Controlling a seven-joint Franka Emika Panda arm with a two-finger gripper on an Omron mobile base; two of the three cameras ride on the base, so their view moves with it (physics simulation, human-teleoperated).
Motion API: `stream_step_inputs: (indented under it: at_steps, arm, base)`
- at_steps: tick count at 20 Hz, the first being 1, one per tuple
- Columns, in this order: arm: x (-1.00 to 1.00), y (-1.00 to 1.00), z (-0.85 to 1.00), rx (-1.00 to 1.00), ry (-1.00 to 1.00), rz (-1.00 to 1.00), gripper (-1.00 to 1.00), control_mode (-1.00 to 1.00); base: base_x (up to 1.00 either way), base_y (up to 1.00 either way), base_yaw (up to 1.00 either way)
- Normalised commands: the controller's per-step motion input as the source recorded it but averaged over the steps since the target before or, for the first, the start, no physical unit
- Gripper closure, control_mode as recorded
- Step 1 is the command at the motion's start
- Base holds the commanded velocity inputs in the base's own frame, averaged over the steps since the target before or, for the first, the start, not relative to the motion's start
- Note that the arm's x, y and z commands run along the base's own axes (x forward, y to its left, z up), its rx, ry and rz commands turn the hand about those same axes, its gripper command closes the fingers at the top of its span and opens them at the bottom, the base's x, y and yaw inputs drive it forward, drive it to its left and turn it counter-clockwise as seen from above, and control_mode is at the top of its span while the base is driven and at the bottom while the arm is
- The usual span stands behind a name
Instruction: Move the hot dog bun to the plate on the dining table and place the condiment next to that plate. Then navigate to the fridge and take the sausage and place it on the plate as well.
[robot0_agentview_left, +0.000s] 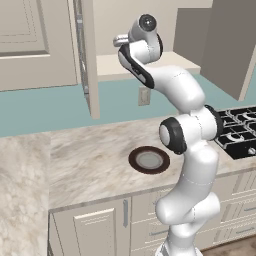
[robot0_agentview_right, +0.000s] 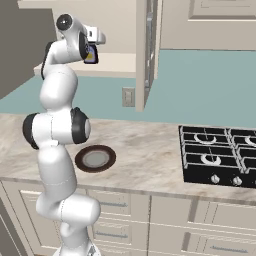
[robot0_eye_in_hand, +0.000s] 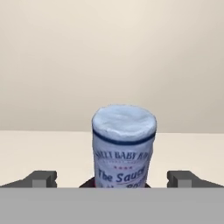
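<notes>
The condiment (robot0_eye_in_hand: 124, 144) is a bottle with a pale label reading "The Sauce". It stands on a cream cabinet shelf (robot0_eye_in_hand: 43, 153), right between my fingertips. My gripper (robot0_eye_in_hand: 112, 178) is open, with one finger on each side of the bottle and a gap to each. From the right base view, the gripper (robot0_agentview_right: 95, 45) is raised at shelf height and the condiment (robot0_agentview_right: 90, 54) shows dark with a yellow label just beside it. The left base view has the gripper (robot0_agentview_left: 119, 41) reaching into the cabinet. The hot dog bun, dining table and its plate, fridge and sausage are out of view.
A small plate with a dark brown rim (robot0_agentview_left: 149, 160) (robot0_agentview_right: 95, 158) lies on the marbled counter (robot0_agentview_left: 90, 160) below the arm. The cabinet door (robot0_agentview_left: 87, 55) (robot0_agentview_right: 147, 50) stands open beside the hand. A black stove (robot0_agentview_right: 220, 155) sits to the right.
</notes>
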Motion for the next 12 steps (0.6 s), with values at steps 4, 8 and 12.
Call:
stream_step_inputs:
  at_steps: [4, 8, 12]
  arm:
    - [0.0, 0.0, -0.2, 0.0, 0.0, 0.0, -1.0, -1.0]
    - [0.01, 0.06, -0.13, 0.0, 0.0, 0.0, 1.0, -1.0]
    - [0.06, 0.01, -0.08, 0.0, 0.0, 0.0, 1.0, -1.0]
  base:
    - [0.0, 0.0, 0.0]
    - [0.0, 0.0, 0.0]
    - [0.0, 0.0, 0.0]
